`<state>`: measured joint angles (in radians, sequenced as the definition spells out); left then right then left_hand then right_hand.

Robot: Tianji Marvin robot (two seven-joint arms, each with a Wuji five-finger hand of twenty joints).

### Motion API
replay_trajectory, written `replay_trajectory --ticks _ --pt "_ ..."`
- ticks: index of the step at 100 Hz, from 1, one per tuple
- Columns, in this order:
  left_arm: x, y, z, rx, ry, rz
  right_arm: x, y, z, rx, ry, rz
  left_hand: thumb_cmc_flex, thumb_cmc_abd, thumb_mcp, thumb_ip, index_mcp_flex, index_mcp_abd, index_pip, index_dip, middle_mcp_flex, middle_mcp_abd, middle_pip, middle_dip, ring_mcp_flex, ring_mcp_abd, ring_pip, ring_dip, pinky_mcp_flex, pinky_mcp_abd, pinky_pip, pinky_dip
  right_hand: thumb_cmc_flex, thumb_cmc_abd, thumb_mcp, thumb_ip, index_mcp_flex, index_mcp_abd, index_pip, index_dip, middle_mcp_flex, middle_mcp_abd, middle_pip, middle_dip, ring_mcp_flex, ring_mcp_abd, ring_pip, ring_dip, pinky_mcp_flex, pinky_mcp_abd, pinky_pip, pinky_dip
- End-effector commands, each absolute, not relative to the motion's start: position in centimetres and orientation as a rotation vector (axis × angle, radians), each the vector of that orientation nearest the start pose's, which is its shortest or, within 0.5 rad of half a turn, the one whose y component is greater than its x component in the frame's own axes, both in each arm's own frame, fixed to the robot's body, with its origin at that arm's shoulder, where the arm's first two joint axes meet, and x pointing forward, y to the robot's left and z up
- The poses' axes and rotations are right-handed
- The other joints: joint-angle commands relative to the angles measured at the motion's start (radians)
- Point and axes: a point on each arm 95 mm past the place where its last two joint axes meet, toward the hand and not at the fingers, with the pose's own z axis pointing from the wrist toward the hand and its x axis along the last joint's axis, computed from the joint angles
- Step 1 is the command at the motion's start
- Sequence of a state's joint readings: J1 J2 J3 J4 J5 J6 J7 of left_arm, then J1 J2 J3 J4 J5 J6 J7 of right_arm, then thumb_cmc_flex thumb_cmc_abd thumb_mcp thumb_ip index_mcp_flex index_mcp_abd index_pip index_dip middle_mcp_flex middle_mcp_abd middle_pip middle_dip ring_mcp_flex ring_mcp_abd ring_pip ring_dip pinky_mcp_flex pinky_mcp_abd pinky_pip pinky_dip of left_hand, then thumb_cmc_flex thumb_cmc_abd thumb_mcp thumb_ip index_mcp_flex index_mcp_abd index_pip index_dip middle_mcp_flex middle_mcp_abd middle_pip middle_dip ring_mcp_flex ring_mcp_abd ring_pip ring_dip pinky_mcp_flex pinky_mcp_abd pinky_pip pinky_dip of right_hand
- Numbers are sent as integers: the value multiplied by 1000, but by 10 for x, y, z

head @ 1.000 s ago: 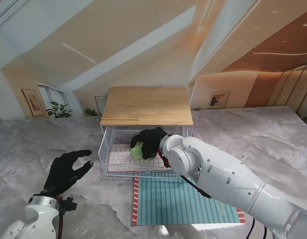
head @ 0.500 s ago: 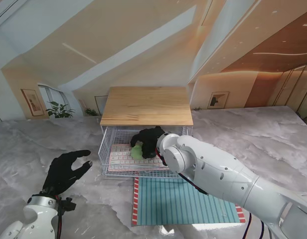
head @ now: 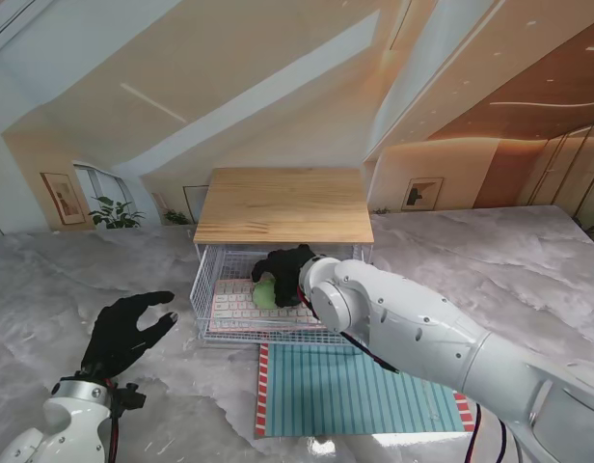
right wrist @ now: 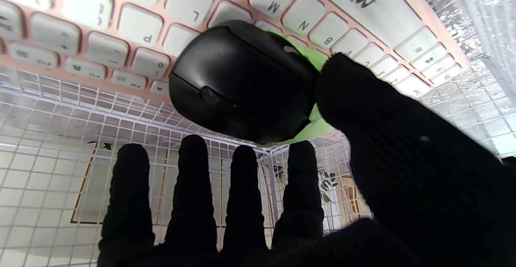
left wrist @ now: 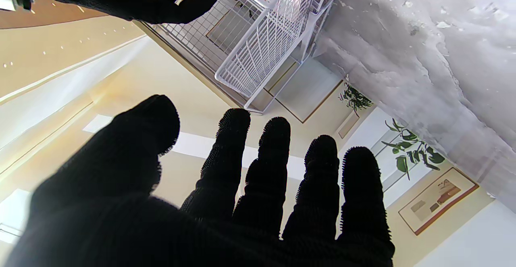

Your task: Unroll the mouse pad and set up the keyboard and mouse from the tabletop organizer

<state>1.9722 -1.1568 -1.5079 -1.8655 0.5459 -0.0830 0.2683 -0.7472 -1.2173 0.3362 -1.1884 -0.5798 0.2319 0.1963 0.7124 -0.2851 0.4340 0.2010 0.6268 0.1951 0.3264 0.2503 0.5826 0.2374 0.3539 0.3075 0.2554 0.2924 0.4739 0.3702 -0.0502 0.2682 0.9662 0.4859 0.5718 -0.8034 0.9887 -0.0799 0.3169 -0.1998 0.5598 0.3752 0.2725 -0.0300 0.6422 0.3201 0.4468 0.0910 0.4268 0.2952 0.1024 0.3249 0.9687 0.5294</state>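
A black mouse (right wrist: 242, 81) with a green underside (head: 265, 290) lies on the pink keyboard (head: 241, 309) with white keys (right wrist: 121, 17) inside the white wire organizer (head: 202, 280). My right hand (head: 289, 270) reaches into the basket over the mouse. In the right wrist view its four fingers (right wrist: 242, 194) are spread and straight, and the thumb (right wrist: 383, 130) rests against the mouse's side. The teal striped mouse pad (head: 355, 391) lies unrolled in front of the organizer. My left hand (head: 128, 333) hovers open left of the basket, fingers spread (left wrist: 225, 194).
A wooden shelf top (head: 283, 204) covers the organizer, so the basket is entered only from its front. The basket's corner (left wrist: 266, 45) shows in the left wrist view. Marble table surface (head: 490, 280) lies to both sides.
My right arm has shifted slightly left and deeper toward the basket, the hand staying over the mouse. The left hand has not moved.
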Motion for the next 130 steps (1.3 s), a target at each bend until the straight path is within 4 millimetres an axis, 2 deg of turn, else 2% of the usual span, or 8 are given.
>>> replay_trajectory --ticks 1,32,53,78,105,130 --pt "311 58 -306 -1588 842 -1812 503 170 -306 1146 1999 1273 -27 19 9 20 0 -22 8 -9 10 -26 -6 -7 -6 -5 2 8 0 -27 8 0 -6 -29 13 -14 -51 10 1 -1 -37 13 18 17 -43 15 17 13 -10 1 12 25" --pt "311 59 -307 -1591 841 -1805 507 175 -314 1163 2013 1252 -26 19 8 21 -1 -22 8 -9 11 -26 -6 -7 -5 -5 3 8 2 -27 8 0 -6 -35 18 -14 -85 30 7 -8 -83 17 54 23 -51 8 47 28 -8 -4 25 38" --pt "311 60 -307 -1592 838 -1803 509 176 -318 1155 2022 1239 -28 20 9 21 -1 -24 8 -9 10 -28 -5 -7 -5 -7 4 9 2 -27 9 1 -2 -43 31 -15 -84 29 28 -6 -83 28 130 44 -49 -5 112 60 3 -12 57 66" --pt "311 60 -307 -1596 835 -1803 509 176 -318 1143 2023 1233 -27 20 9 21 -1 -24 9 -8 11 -27 -5 -7 -5 -6 4 9 3 -27 10 1 17 -56 56 -16 -82 19 60 30 -81 34 237 86 -40 -16 216 111 45 -33 123 120" --pt "312 62 -308 -1594 833 -1803 510 176 -318 1148 2025 1231 -27 21 7 20 -1 -24 8 -9 10 -25 -5 -7 -5 -6 4 9 3 -27 10 1 63 -69 98 -18 -69 -26 107 67 -29 42 316 153 37 -35 366 182 179 -82 248 204" --pt "313 63 -309 -1592 832 -1804 512 176 -319 1168 2012 1258 -26 20 7 21 -1 -24 8 -9 10 -26 -5 -7 -5 -5 4 8 3 -27 10 2 112 -67 135 -16 -44 -64 155 83 59 57 367 195 163 -65 489 234 361 -157 333 227"
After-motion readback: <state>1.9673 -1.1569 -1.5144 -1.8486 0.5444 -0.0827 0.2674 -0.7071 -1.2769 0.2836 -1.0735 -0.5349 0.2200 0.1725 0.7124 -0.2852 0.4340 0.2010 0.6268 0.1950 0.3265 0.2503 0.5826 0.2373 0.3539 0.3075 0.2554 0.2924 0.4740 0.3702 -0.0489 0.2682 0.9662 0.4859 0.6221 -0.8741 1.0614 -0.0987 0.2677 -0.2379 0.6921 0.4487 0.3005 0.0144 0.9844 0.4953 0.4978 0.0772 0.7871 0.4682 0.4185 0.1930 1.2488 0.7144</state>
